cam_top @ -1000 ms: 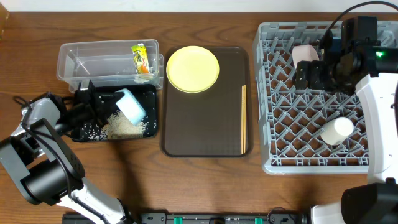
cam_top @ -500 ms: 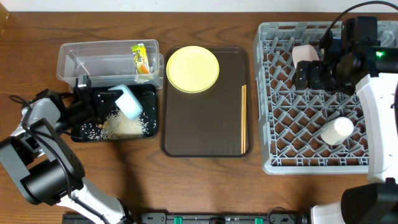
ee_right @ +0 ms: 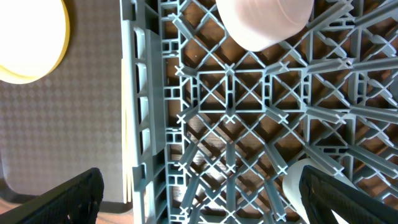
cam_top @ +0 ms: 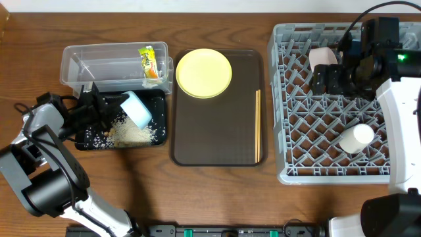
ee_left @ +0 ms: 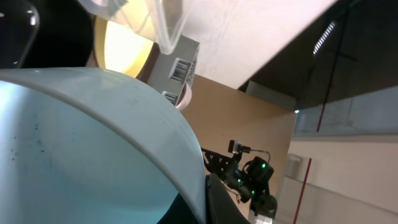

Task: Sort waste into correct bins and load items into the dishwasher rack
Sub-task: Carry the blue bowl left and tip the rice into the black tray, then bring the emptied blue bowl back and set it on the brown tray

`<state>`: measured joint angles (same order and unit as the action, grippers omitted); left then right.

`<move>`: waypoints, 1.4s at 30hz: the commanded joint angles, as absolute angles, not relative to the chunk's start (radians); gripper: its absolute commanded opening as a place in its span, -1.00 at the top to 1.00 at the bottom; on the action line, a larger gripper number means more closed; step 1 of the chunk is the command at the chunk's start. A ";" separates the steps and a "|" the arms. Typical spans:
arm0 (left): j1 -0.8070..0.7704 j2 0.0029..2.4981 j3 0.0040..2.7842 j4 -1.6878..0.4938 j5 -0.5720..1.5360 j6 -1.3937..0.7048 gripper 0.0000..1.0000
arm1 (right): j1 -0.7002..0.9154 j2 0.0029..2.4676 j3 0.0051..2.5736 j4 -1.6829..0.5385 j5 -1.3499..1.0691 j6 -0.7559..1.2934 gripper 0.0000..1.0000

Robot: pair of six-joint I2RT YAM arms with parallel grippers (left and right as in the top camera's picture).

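"Left gripper (cam_top: 116, 107) had the rim of the light blue bowl (cam_top: 137, 110) pinched tight, with the bowl tipped over the black tray (cam_top: 156, 99) and rice scraps (cam_top: 128, 135) heaped along that tray's near edge."

"And the right gripper (cam_top: 323, 79) hung over the dishwasher rack (cam_top: 329, 174), fingers spread wide, gripping nothing. The pinkish-white bowl (cam_top: 322, 56) sat near the rack's far left corner, the white cup (cam_top: 356, 138) toward its near right."

"The wrapper packet (cam_top: 150, 61) lay at the clear tub's (cam_top: 99, 66) right end. The yellow plate (cam_top: 203, 72) and chopsticks (cam_top: 257, 125) were on the brown serving tray (cam_top: 217, 131)."
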<state>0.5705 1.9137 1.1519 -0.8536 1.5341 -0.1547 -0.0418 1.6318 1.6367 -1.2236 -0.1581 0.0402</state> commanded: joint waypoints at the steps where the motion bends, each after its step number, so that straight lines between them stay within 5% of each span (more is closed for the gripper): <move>1: 0.571 1.909 1.151 -0.849 1.574 -0.176 0.88 | -0.046 1.628 1.640 -1.227 -0.165 0.028 -0.96; 17: 0.505 1.765 1.155 -0.926 1.558 0.064 0.88 | -0.046 1.628 1.640 -1.226 -0.165 0.028 -0.97; 28: 0.123 1.489 1.157 -0.861 0.828 -0.069 0.88 | -0.046 1.628 1.640 -1.224 -0.165 0.028 -0.98; 42: -0.422 1.585 1.156 -0.717 0.316 -0.205 0.87 | -0.046 1.628 1.640 -1.227 -0.166 0.028 -0.99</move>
